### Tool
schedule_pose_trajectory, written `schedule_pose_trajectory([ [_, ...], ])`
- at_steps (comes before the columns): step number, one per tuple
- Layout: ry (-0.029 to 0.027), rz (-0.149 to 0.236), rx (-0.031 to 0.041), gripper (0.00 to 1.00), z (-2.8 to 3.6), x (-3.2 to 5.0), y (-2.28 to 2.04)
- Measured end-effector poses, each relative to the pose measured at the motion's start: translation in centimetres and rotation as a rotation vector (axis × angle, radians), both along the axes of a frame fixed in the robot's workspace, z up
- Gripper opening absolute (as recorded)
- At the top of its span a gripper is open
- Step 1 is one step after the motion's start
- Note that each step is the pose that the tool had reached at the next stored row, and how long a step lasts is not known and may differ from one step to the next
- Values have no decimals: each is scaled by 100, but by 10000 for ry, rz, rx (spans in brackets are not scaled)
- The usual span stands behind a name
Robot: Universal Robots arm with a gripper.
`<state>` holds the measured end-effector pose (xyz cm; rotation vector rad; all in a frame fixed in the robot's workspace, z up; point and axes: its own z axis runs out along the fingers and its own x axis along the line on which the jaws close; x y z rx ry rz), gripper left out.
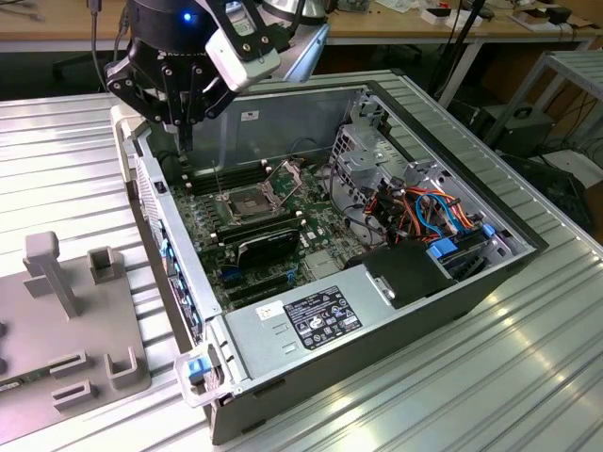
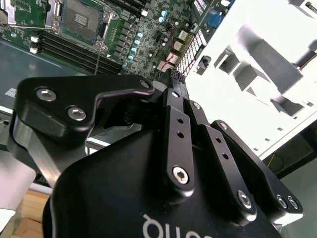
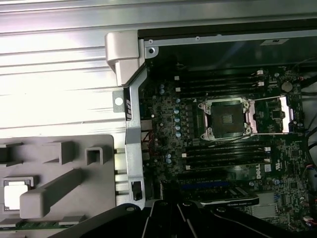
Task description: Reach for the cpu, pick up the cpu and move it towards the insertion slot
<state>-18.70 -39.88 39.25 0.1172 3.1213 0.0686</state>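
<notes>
While hovering over case wall (image 1: 151, 198) with gripper (image 1: 185, 141) closed and empty, not yet at cpu (image 3: 12, 194), parked flat in fixture tray (image 1: 24, 320) pocket for clean pickup, tray at gripper's 7 o'clock in exterior view, insertion slot (image 1: 247, 202) open at 4 o'clock.

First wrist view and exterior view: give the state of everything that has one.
cpu: seated in the grey tray's recess, not held.
insertion slot: empty, load plate open.
computer case: side open.
end effector: shut, empty.
</notes>
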Motion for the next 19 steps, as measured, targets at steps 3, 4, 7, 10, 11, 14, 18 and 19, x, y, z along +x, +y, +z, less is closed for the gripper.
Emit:
schedule_pose_trajectory([
  [3, 3, 1, 0, 11, 0, -18, 0],
  [4, 3, 1, 0, 11, -1, -25, 0],
  [7, 10, 0, 0, 11, -1, -41, 0],
  [10, 13, 1, 0, 11, -2, -54, 0],
  [11, 15, 2, 0, 11, -2, -58, 0],
  [14, 20, 0, 0, 11, -2, -70, 0],
  [18, 22, 0, 0, 11, -3, -95, 0],
  [19, 23, 0, 0, 11, -3, -103, 0],
])
